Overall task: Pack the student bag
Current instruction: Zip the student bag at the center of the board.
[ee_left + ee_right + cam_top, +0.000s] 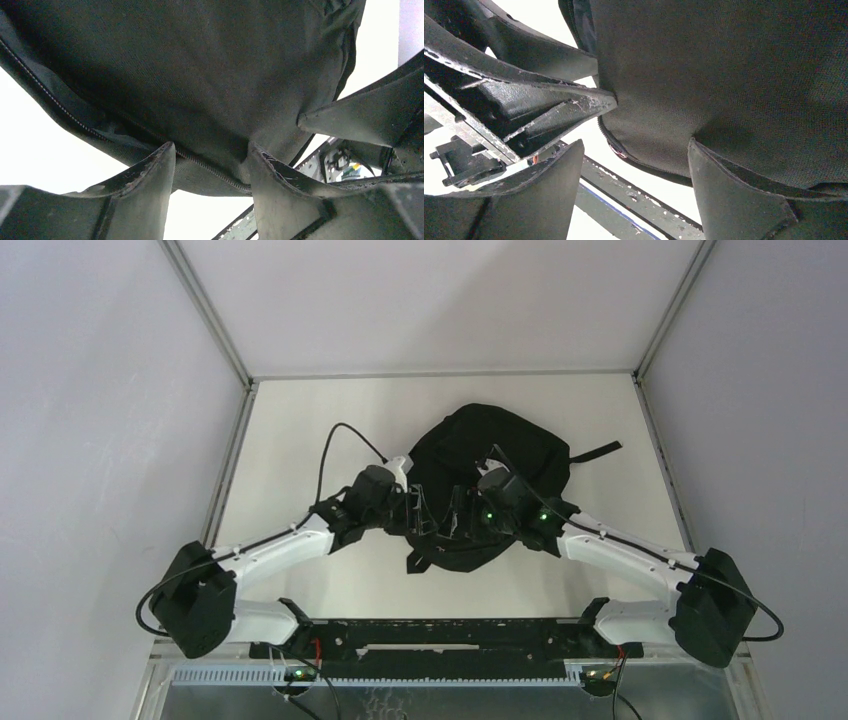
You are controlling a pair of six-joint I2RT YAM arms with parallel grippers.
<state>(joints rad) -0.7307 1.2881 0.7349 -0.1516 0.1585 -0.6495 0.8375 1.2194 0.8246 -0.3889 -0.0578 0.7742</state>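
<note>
The student bag (490, 445), a black rounded backpack, lies in the middle of the table. Both grippers are at its near edge. In the left wrist view, my left gripper (428, 518) (211, 150) has its jaws partly open. The bag's zipped edge (200, 165) runs between the fingertips, and the right finger presses into the fabric. In the right wrist view, my right gripper (466, 520) (633, 145) is also open. Its right finger (724, 200) touches the bag's fabric (724, 75), and its left finger is free. The two grippers are almost touching. No books or pens are in view.
A bag strap (597, 451) sticks out to the right, and another strap (420, 562) trails toward the near side. A black rail (440, 635) with the arm bases runs along the near edge. Metal frame posts (240, 420) and grey walls border the table.
</note>
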